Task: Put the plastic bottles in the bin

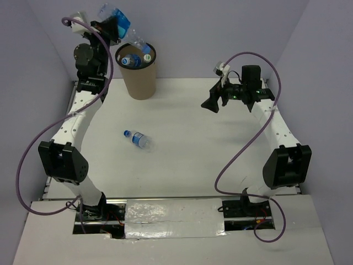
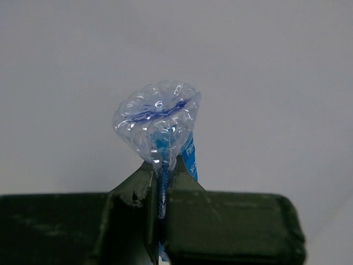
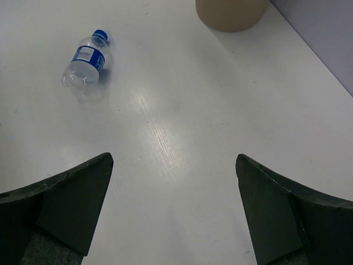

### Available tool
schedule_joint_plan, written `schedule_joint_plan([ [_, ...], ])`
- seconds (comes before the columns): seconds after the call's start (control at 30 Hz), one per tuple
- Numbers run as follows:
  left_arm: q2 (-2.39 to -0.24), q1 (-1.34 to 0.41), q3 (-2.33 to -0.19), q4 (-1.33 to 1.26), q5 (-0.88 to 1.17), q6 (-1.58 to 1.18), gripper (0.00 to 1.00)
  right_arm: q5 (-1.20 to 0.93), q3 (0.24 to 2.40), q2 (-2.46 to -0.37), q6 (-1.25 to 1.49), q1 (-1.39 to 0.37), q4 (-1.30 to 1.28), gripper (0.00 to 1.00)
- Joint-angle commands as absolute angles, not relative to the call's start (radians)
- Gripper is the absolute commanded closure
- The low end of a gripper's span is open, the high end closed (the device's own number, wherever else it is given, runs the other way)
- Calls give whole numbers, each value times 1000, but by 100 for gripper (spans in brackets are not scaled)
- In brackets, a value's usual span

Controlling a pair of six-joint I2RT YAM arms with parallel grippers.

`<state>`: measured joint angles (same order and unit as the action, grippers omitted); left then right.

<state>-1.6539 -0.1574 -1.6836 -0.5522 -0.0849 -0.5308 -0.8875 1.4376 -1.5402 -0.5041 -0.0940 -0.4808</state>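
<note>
Cataloguing outward from the held bottle [image 2: 158, 118]: clear with a blue label, pinched flat at the waist by the left gripper [image 2: 160, 179], whose jaws are clenched on it, lobed base toward the wrist camera. In the top view it hangs in the air at about 10 o'clock from the mouth of the bin [image 1: 138, 77], its neck and cap reaching over the black rim, with its long axis running 10-to-4 toward the opening. Judged: a short carry toward 4 o'clock would put it over the mouth before release. Bin contents: one capped bottle [image 1: 131, 59] lying inside, and another bottle [image 1: 141, 43] with a pale cap just inside the rim; whether those two touch cannot be told. Loose bottle [image 1: 138, 139]: on its side on the table [image 1: 193, 165], at 6 o'clock from the bin and well apart from it, cap at 10 o'clock, base at 4. Right gripper [image 1: 212, 104]: jaws spread wide, grasping nothing, hovering over the table. The loose bottle lies at about 8 o'clock from it in the top view, and at 11 o'clock ahead of its fingers in the wrist view. Judged the nearer and the free arm for that item.
</note>
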Motion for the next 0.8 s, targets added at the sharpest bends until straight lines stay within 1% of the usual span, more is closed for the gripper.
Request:
schedule_joint_plan([
  [0.0, -1751, -155, -1768, -658, -254, -341, 100, -907, 1439, -1543, -537, -98, -472, 0],
  [0.17, -1908, -152, -1885, -761, -319, -229, 100, -916, 1447, -1585, -531, -98, -477, 0],
  [0.27, -2061, -153, -2041, -778, -330, -207, 100, -914, 1447, -1606, -523, -98, -476, 0],
  [0.4, -2198, -164, -2169, -784, -339, -141, 100, -904, 1439, -1624, -526, -101, -471, 0],
  [0.47, -2227, -173, -2172, -807, -330, -94, 94, -899, 1436, -1631, -534, -101, -471, 0],
  [0.57, -2250, -178, -2123, -810, -269, -64, 82, -887, 1437, -1650, -575, -117, -479, 0],
  [0.6, -2253, -176, -2112, -801, -244, -61, 76, -874, 1437, -1657, -587, -121, -488, 0],
  [0.63, -2252, -179, -2103, -790, -212, -54, 62, -867, 1443, -1664, -606, -132, -497, 0],
  [0.67, -2249, -183, -2082, -785, -197, -51, 51, -859, 1445, -1670, -644, -161, -508, 0],
  [0.7, -2246, -183, -2073, -784, -186, -48, 27, -850, 1448, -1684, -667, -181, -532, 0],
  [0.73, -2240, -186, -2062, -782, -172, -43, 20, -827, 1450, -1690, -692, -204, -546, 0],
  [0.77, -2227, -187, -2045, -779, -163, -40, 14, -812, 1448, -1697, -715, -257, -558, 0],
])
